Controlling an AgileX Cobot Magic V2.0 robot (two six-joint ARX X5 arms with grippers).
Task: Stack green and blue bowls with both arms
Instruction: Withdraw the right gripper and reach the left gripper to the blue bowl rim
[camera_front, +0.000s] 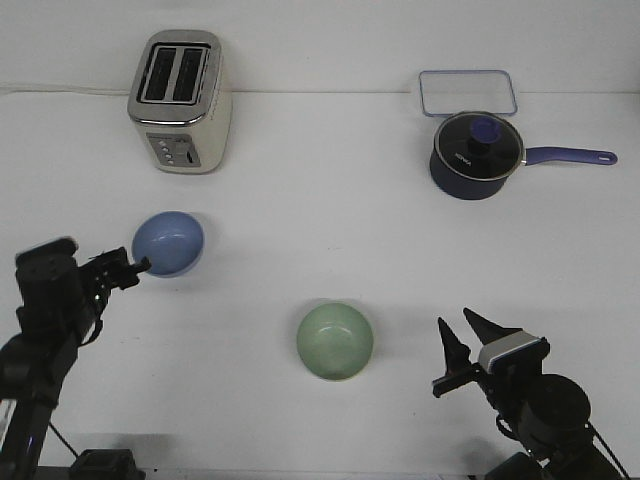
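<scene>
1. The left hand (140, 266) sits at the left edge of the counter (330, 180), its fingers pointing right and held above the counter, by the near-left rim of the blue bowl (168, 243). How far apart the fingers stand, and whether they pinch the rim, cannot be told from this one view.
2. The right hand (466, 334) is at the near right, fingers wide apart and pointing up and to the far left, with nothing between them; it is well apart from both bowls.
3. The blue bowl stands mouth up on the left side of the counter, midway between near and far. Being round, it has no long axis (its shadow shows along its right edge).
4. The green bowl (335, 341) also stands mouth up, near the middle of the counter on the near side, between the two hands and closer to the right one. It touches nothing else.
5. Counted: two bowls, one blue and one green, not stacked; two hands.
6. Farther off, one cream toaster (181, 101) stands at the far left, one dark lidded saucepan (476, 155) at the far right with its handle pointing right, and one clear rectangular container (468, 92) just behind the pan.
</scene>
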